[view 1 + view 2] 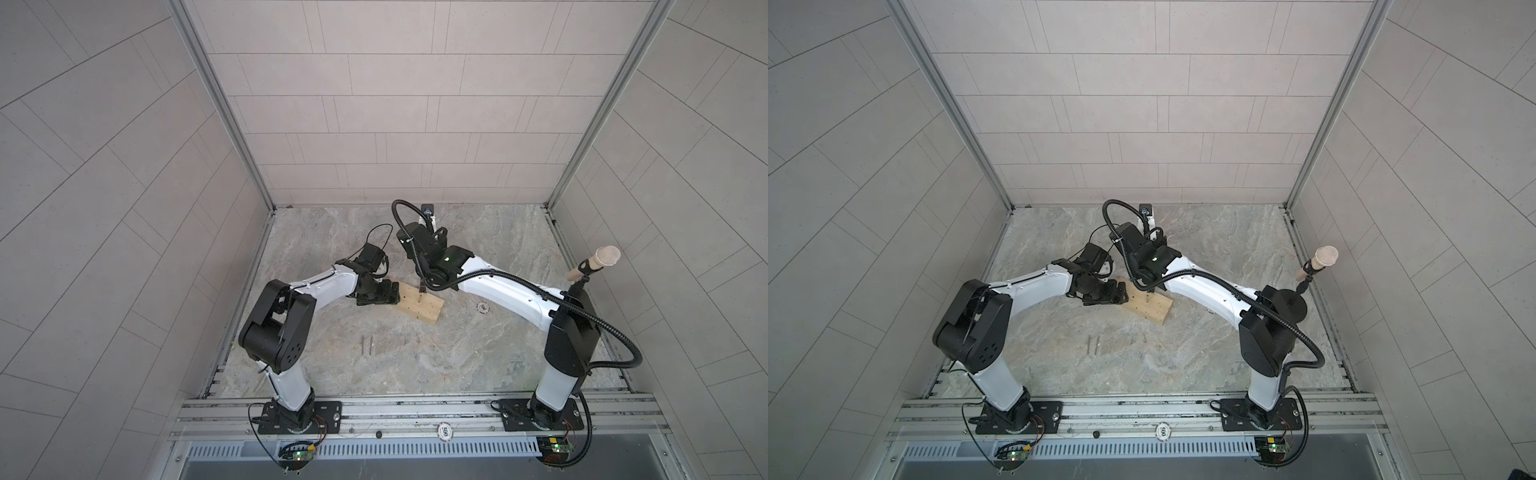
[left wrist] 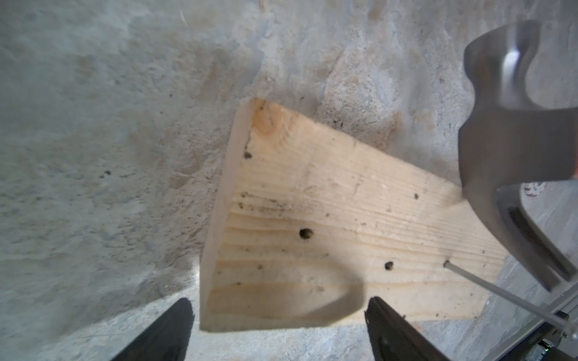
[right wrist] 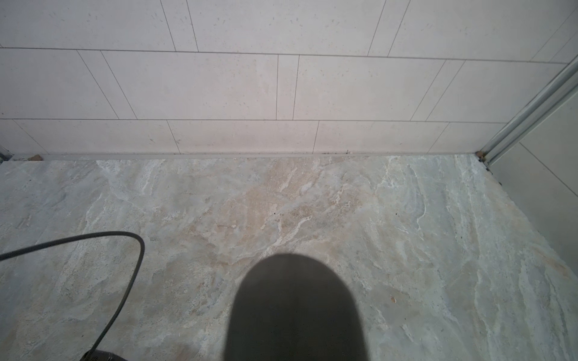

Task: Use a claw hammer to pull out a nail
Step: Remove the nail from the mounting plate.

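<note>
Right tool (image 1: 436, 243) is clenched on the claw hammer (image 2: 516, 140), whose fork hangs just beside the nail (image 2: 488, 290), lower right in the left wrist frame. Left tool (image 2: 278, 312) gapes astride the end of the wood block (image 2: 312, 203); I'd clamp it before levering.

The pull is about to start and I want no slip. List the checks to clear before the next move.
1. Grip on the claw hammer: ok; the right gripper is hidden, but the black handle end shows in the right wrist view.
2. The nail stands in the wood block: ok.
3. The claw slot around the nail: not ok, the nail passes beside the fork.
4. The left gripper bracing the block: not ok, jaws open at its end.
5. The loose nails clear of the block: ok.
</note>
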Controlling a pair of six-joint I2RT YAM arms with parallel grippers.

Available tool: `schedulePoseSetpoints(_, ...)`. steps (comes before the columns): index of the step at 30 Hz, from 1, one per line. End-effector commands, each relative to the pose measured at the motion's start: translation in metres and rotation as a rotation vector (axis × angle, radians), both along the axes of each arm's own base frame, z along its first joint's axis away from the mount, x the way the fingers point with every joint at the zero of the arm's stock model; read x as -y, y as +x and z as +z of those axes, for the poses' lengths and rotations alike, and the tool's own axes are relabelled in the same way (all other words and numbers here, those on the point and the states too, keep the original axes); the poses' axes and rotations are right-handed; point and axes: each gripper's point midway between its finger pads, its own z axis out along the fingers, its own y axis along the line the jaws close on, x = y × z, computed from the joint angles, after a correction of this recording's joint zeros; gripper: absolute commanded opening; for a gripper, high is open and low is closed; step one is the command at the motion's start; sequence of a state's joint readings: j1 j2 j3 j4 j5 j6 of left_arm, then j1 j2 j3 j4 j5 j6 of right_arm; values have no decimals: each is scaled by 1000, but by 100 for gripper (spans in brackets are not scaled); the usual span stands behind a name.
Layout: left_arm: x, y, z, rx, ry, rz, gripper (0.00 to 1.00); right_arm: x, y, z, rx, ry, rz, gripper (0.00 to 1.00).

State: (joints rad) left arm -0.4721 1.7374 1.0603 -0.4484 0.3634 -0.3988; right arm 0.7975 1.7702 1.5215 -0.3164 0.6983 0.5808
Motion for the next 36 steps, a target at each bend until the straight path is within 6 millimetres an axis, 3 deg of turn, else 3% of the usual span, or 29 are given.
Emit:
schedulePoseSetpoints(1,2,1,1,1,14,-17,90,9,-1,36,126,105,-48,0)
schedulePoseSetpoints(7,3,-1,-1,-10,16,-19,90,3,-11,35,135,112,-29,0)
schedulePoseSetpoints(20,4,-2,-3,-19,8,-18,90,-10,-30,51,178,100,-6,0)
schedulePoseSetpoints(36,7,-4,-4,-25,5,-26,90,2,-38,55,167,59,-48,0)
